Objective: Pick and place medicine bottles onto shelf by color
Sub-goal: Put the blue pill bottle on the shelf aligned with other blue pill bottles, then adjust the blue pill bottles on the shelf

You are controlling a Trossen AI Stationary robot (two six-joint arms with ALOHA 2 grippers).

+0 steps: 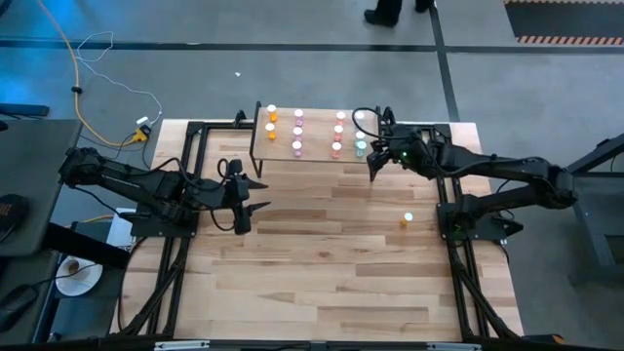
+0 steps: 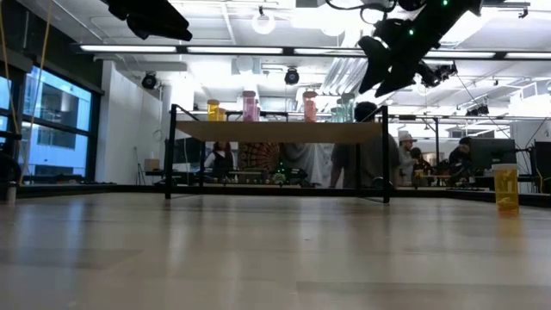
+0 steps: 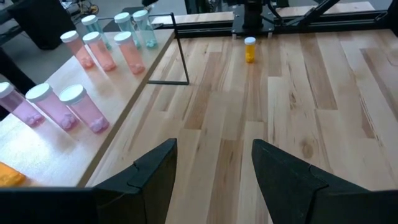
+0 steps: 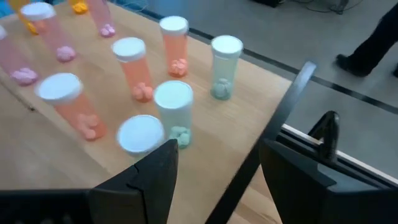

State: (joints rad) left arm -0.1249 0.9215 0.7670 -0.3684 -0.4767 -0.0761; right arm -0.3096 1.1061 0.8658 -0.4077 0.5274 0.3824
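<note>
- Shelf (image 1: 314,156): a small light-wood platform on thin black legs at the far middle of the table (image 1: 322,263). Raised above the table, it keeps the sorted bottles apart from any still waiting.
- Bottles on the shelf: arranged in columns by colour, running from orange bottles (image 1: 271,117) at the left end, through pink bottles (image 1: 297,132) and red bottles (image 1: 337,135), to teal bottles (image 1: 360,148) at the right end. Each stands upright on its base, white cap up.
- Right pincer (image 1: 373,168): I have it above the shelf's right end, just beside the teal group. Its fingers are spread with nothing between them. In the right wrist view the teal bottles (image 4: 174,112) stand directly ahead of the fingertips, so I judge this to be the moment after a placement there, with the pincer parted to clear the caps.
- Lone orange bottle (image 1: 406,222): upright on the table's right side, well apart from the shelf and near the right arm's base. It appears to be the only bottle not yet shelved, and it belongs with the orange column at the opposite end.
- Left pincer (image 1: 248,195): waiting above the table's left side, in front of the shelf's left end, fingers spread and empty. The left wrist view shows the lone orange bottle (image 3: 249,49) far across the table from it.
</note>
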